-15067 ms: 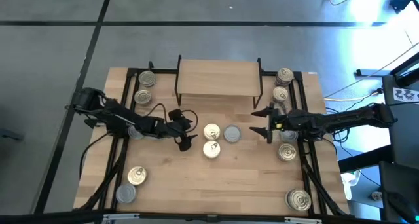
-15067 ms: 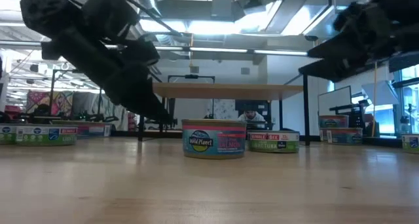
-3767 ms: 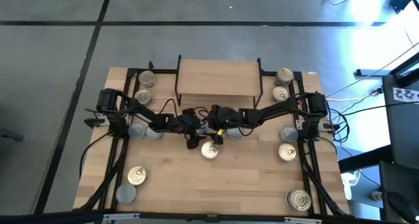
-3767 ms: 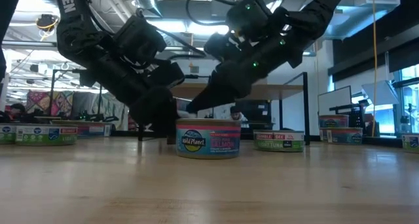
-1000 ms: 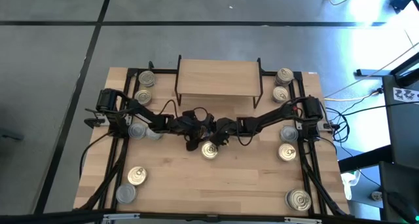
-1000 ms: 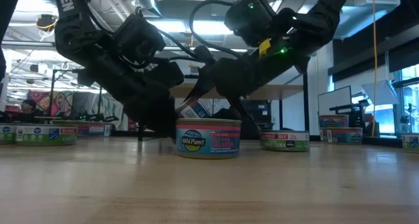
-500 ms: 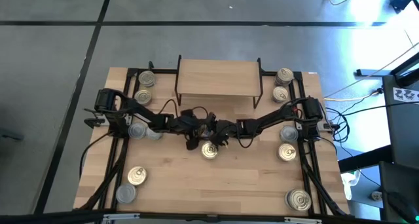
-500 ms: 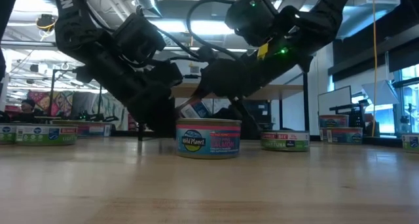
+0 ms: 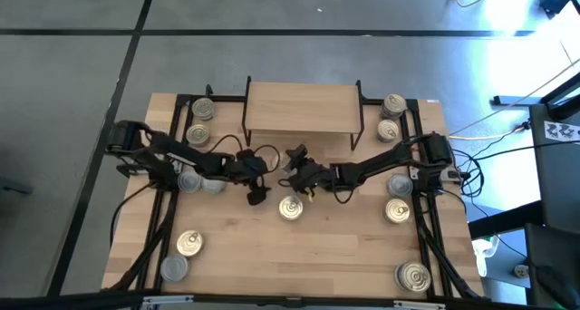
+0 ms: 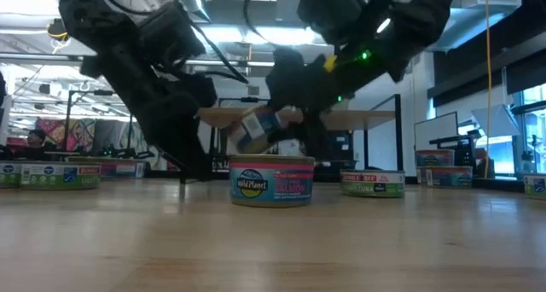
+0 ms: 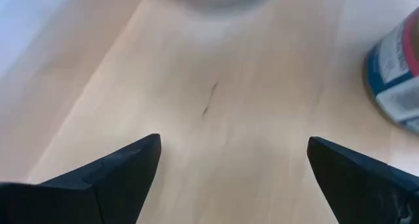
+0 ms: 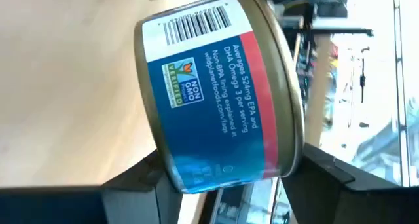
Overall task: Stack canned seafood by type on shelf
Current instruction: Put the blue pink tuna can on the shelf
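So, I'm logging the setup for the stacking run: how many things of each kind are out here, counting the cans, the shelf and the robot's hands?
Cans: at least 15 (at least 14 on the table, 1 held)
Shelf: 1
Hands: 2 (left hand open and holding nothing, right hand holding the lifted can)
Total: at least 18

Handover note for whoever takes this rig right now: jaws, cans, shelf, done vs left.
Right gripper: jaws shut on a blue-and-red can, lifted and tilted above the table centre.
Left gripper: jaws open, empty, just left of centre.
Shelf: top is bare, nothing stacked.
One gold-lid can stands at centre below the lifted one; another stands near the centre under the right arm, and the rest sit along both table edges, e.g. back left and front right.
Done: first can picked up.
Left: place it on the shelf, then sort and stack all the rest.
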Tool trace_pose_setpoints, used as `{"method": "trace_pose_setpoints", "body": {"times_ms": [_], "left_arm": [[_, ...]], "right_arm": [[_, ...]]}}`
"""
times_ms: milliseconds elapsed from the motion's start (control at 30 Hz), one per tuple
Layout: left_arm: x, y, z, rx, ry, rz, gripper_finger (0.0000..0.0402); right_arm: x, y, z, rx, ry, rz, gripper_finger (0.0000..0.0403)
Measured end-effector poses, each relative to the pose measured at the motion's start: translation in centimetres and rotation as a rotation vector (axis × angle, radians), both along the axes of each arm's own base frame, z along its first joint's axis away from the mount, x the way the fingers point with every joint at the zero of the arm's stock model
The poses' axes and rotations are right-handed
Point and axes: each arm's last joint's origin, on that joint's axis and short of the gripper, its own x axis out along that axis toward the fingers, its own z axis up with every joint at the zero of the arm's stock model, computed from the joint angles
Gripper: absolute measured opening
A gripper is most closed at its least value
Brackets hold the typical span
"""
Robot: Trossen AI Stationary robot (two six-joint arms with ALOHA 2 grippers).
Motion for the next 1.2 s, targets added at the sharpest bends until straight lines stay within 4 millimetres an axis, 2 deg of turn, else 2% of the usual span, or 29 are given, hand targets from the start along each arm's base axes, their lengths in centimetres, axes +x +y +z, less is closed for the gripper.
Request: {"method": "trace_pose_setpoints", "body": {"times_ms": [167, 433, 533, 633, 767, 933, 1033, 1200], "left_arm": [[-0.9, -0.6, 1.3, 0.041, 0.008, 0.034, 0.0381], [-1.4, -1.6, 2.5, 0.066, -0.026, 0.033, 0.0381], [-1.4, -1.7, 2.4, 0.069, -0.026, 0.033, 0.0382], [-1.4, -1.7, 2.5, 0.070, -0.030, 0.037, 0.0382], [-1.3, -1.7, 2.6, 0.071, -0.045, 0.039, 0.0382], [-1.1, -1.7, 2.7, 0.070, -0.064, 0.039, 0.0382], [-1.1, -1.7, 2.7, 0.070, -0.063, 0.039, 0.0382], [-1.1, -1.7, 2.7, 0.070, -0.063, 0.039, 0.0382]], "right_arm": [[-0.9, -0.5, 3.0, 0.004, -0.069, -0.063, 0.0208], [-3.7, -1.1, 8.5, 0.038, -0.177, -0.166, 0.0213], [-4.9, -2.2, 10.2, 0.052, -0.202, -0.217, 0.0208], [-6.2, -4.2, 11.2, 0.071, -0.220, -0.309, 0.0205], [-7.7, -7.3, 11.6, 0.113, -0.241, -0.444, 0.0215], [-9.3, -10.8, 10.6, 0.176, -0.206, -0.607, 0.0212], [-10.1, -11.9, 10.1, 0.214, -0.195, -0.678, 0.0207], [-10.7, -12.7, 9.7, 0.276, -0.196, -0.720, 0.0218]]}}
